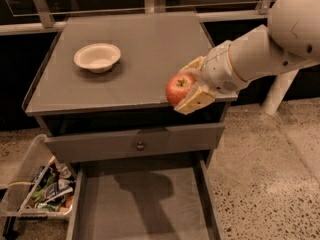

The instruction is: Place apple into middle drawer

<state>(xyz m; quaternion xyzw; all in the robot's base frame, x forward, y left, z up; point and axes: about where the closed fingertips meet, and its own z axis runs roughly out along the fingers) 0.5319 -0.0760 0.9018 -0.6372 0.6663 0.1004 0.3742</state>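
Note:
My gripper (190,87) is shut on the red-orange apple (179,88) and holds it in the air over the front right edge of the grey cabinet top (135,54). The tan fingers (196,101) close on the apple from above and below. The middle drawer (142,204) stands pulled out at the bottom of the view, its flat grey floor bare and carrying the arm's shadow. The apple is above and a little to the right of the drawer's middle.
A white bowl (97,57) sits on the cabinet top at the left. A closed grey drawer front with a round knob (140,145) lies above the open drawer. A clear bin of packets (37,186) stands on the floor at the left. A white post (277,91) stands at the right.

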